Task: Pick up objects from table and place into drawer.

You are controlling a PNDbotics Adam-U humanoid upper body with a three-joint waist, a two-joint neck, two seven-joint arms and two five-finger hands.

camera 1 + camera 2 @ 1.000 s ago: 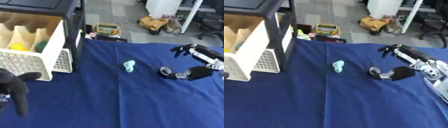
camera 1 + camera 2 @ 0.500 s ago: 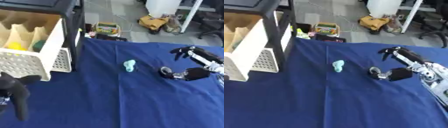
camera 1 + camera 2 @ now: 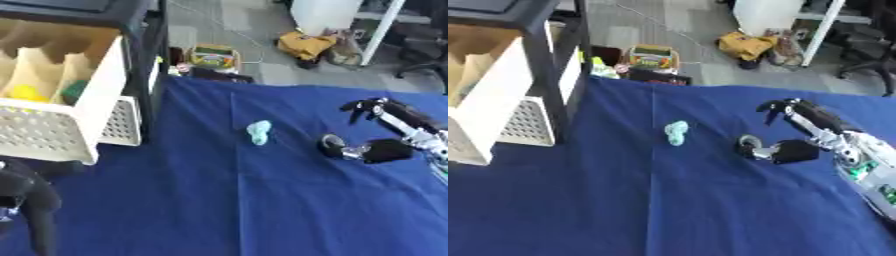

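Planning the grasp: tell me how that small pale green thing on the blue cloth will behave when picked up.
The pale green thing is small, so probably light. Its lumpy, rounded outline suggests something soft rather than stiff. It lies flat on the blue cloth, so it seems unlikely to roll. The right hand, open, is beside it, not touching.

No legible text; views perhaps too blurred.

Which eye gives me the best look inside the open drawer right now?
The left eye view. There the drawer shows its divided compartments, with a yellow thing and a green thing inside. The right eye view cuts the drawer at its left edge, showing mostly its white side wall.
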